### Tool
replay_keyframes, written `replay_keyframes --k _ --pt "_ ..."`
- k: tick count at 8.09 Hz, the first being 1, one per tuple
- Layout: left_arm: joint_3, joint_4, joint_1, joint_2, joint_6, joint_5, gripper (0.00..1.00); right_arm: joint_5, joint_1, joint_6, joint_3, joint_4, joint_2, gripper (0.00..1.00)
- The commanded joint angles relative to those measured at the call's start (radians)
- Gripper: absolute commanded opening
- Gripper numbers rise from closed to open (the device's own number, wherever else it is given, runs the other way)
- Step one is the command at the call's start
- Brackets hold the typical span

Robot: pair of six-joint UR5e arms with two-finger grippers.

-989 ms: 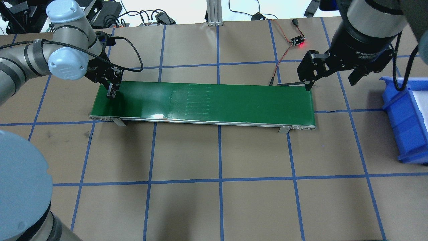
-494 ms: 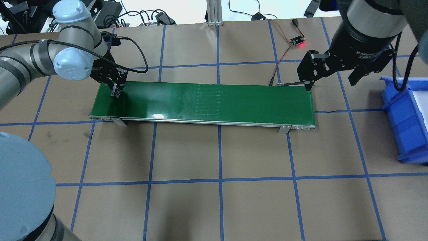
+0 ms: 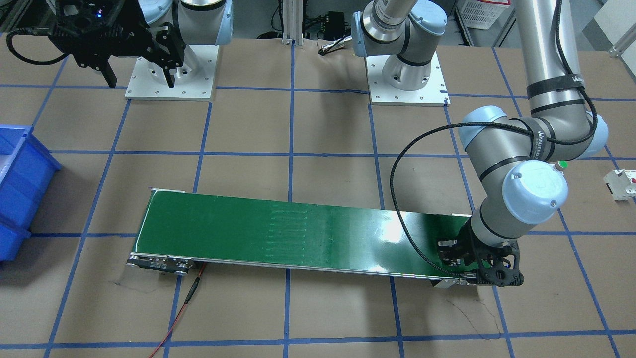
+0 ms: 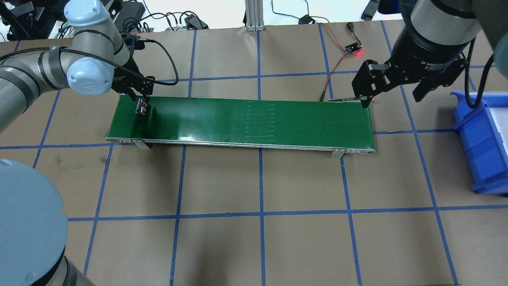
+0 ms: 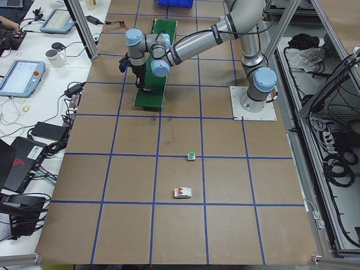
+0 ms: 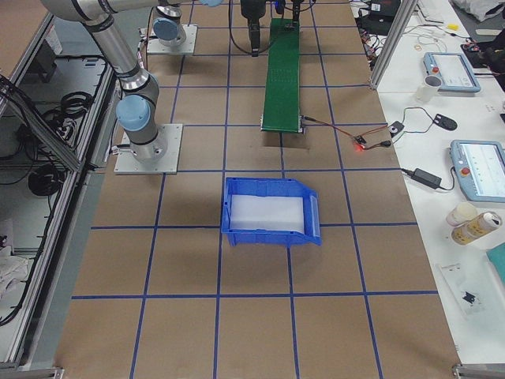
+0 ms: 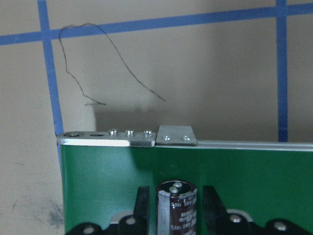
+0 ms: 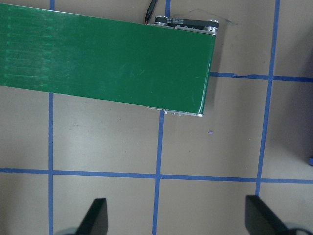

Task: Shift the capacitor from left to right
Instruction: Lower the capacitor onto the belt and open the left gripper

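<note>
Brown paper with blue tape squares covers the desk [image 4: 262, 238], and a green belt [image 4: 254, 119] runs across it, with a blue bin [image 4: 476, 139] past its right end. The right tool [image 4: 391, 99] hangs wide open and empty over that end. The left tool [image 4: 142, 102] is low over the belt's left end with the capacitor [image 7: 177, 213] between its fingers [image 7: 142, 205]. A thin strip of green shows on either side, so I judge the grip slack, the tool barely parted. Whether the capacitor rests on the belt I cannot tell.

With so little clearance, a finger could catch the capacitor as the tool lifts. The capacitor might then tip and roll off the near edge rail, which is close.
</note>
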Motion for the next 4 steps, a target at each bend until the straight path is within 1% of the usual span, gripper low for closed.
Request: replay_keyframes --k 1,2,3,4 --pt "0.002 0.024 -0.018 0.016 -0.037 -0.004 0.72 -0.001 0.000 0.000 0.000 0.000 0.001 1.00" --pt "0.012 0.013 -0.041 0.030 -0.057 0.002 0.75 -0.001 0.000 0.000 0.000 0.000 0.001 1.00" --pt "0.014 -0.014 -0.064 0.044 -0.088 0.008 0.84 -0.001 0.000 -0.002 0.000 0.000 0.001 1.00" --pt "0.016 -0.072 -0.075 0.062 -0.152 0.003 0.99 -0.001 0.000 -0.002 0.000 -0.002 0.003 1.00"
